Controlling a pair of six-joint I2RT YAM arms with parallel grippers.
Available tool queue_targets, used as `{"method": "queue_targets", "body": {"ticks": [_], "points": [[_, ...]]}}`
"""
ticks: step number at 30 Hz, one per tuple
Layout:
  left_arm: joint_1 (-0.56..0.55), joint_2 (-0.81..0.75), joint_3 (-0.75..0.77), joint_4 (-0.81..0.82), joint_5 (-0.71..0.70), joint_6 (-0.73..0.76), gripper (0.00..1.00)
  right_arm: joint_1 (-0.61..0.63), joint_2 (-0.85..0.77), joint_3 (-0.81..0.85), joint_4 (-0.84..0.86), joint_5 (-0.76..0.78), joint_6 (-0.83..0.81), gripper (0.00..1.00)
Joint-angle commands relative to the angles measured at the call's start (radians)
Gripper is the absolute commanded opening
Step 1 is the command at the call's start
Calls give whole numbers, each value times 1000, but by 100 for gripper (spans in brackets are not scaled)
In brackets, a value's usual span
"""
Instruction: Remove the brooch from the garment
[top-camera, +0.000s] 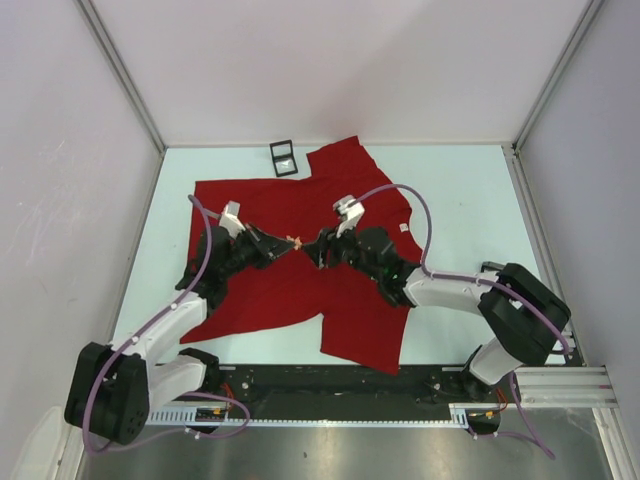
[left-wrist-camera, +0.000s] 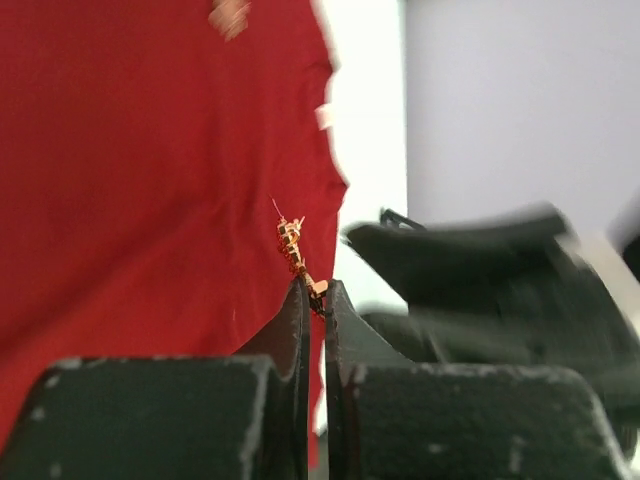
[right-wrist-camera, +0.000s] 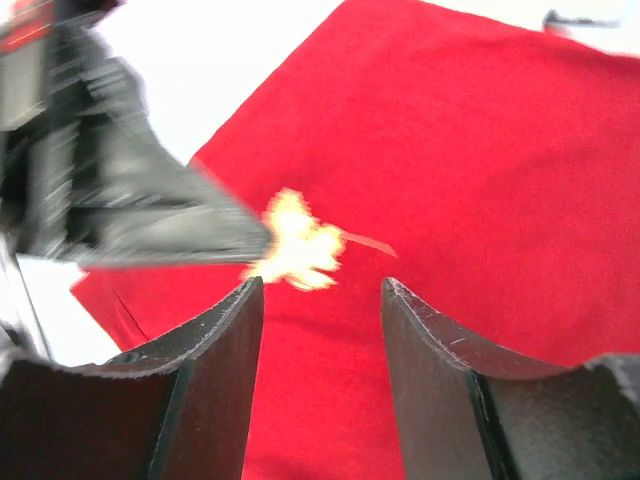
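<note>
The red T-shirt (top-camera: 300, 270) lies spread flat on the table. My left gripper (top-camera: 284, 250) is shut on the small gold brooch (top-camera: 294, 241), pinching its lower end between the fingertips in the left wrist view (left-wrist-camera: 316, 290); the brooch (left-wrist-camera: 292, 243) sticks up above the tips with its pin showing, over the red cloth (left-wrist-camera: 140, 180). My right gripper (top-camera: 320, 250) faces it from the right, open and empty. In the right wrist view its gripper (right-wrist-camera: 322, 285) is just short of the blurred gold brooch (right-wrist-camera: 298, 243), above the shirt (right-wrist-camera: 480, 150).
A small black-framed box (top-camera: 283, 157) lies at the shirt's far edge. A tiny white tag (top-camera: 404, 227) shows at the shirt's right edge. Grey walls close in the table on three sides.
</note>
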Motion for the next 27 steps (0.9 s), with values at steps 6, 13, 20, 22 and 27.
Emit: {"method": "queue_targets", "body": {"ticks": [6,13,20,22,27], "points": [[7,21,-177,739,67,151,0,-153,24,-30,17,-48,524,54],[2,139,-277,1071,47,22,0,-184,66,-74,198,-196,662,54],[-17,217,-296,1181,42,-9,0,-173,98,-100,351,-224,750,54],[-19,219,-299,1192,42,-6,0,-173,109,-105,383,-238,764,54],[-33,232,-300,1224,48,-15,0,-175,161,-103,492,-282,842,52]]}}
